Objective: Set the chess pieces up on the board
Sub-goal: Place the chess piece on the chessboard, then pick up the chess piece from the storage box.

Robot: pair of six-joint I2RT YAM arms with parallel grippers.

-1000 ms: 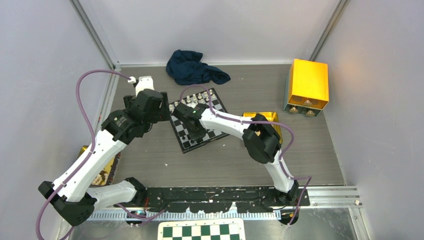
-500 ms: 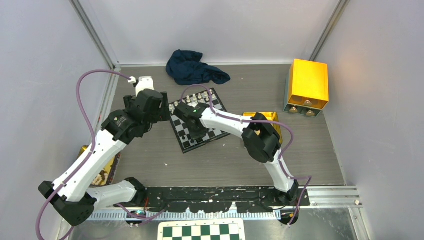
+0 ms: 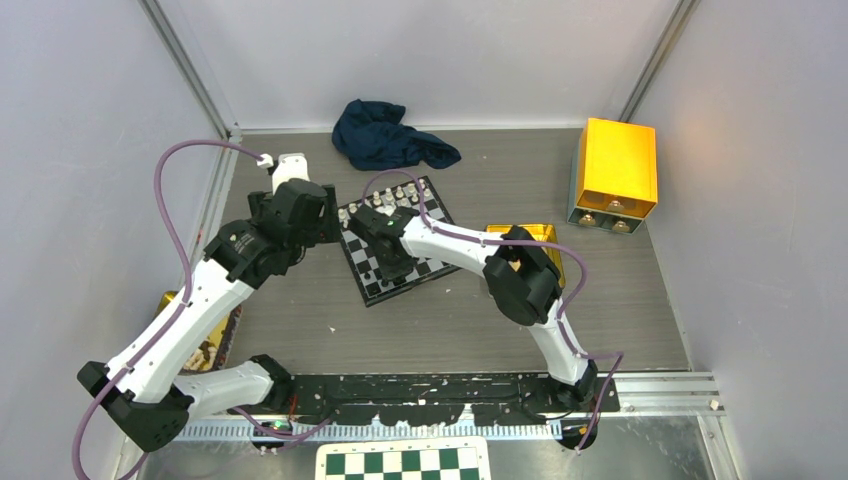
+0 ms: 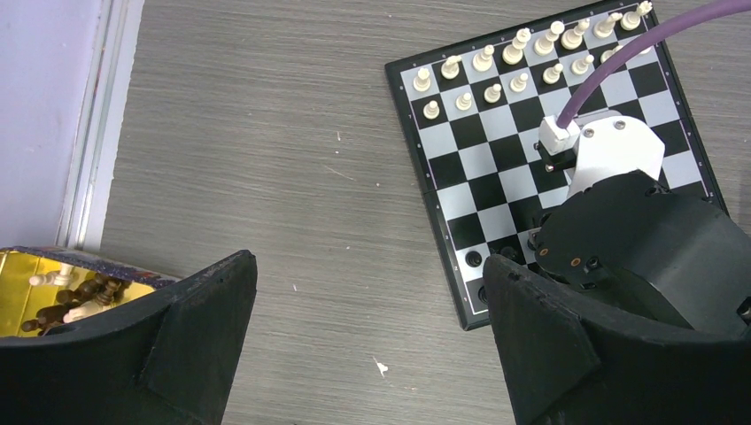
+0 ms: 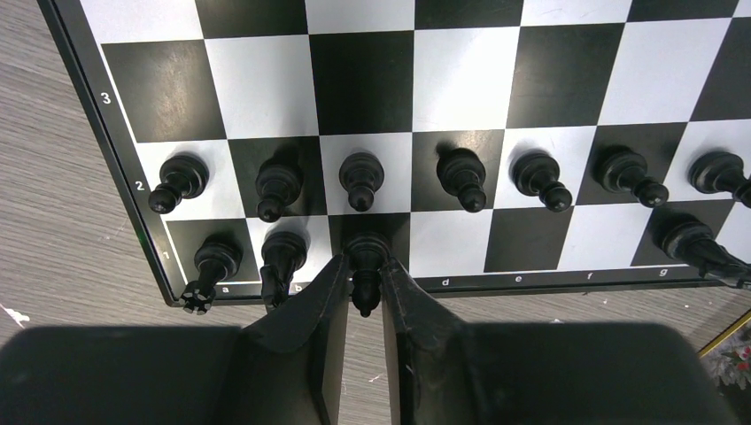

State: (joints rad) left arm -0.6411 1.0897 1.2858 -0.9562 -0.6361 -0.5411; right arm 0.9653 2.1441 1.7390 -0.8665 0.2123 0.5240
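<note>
The board (image 3: 372, 287) lies mid-table with white chess pieces (image 3: 395, 195) along its far side. In the left wrist view they fill two rows (image 4: 505, 62). Black pawns (image 5: 460, 177) line rank 2, with a rook, a knight and a bishop (image 5: 366, 257) behind them. My right gripper (image 5: 363, 264) straddles that bishop, which stands on its square. The jaws are closed on the piece, with a finger against each side of it. My left gripper (image 4: 372, 266) hangs wide open and empty over bare table left of the board (image 4: 478, 190).
A gold tray (image 4: 53, 297) with several loose pieces sits at the left edge. A blue cloth (image 3: 390, 135) lies at the back, a yellow box (image 3: 612, 170) at the right, a gold lid (image 3: 540, 232) beside the right arm, and a green-and-white checkered board (image 3: 400, 462) near the bases.
The right wrist has shifted slightly to the right over the board's near rows. The left arm has not moved.
</note>
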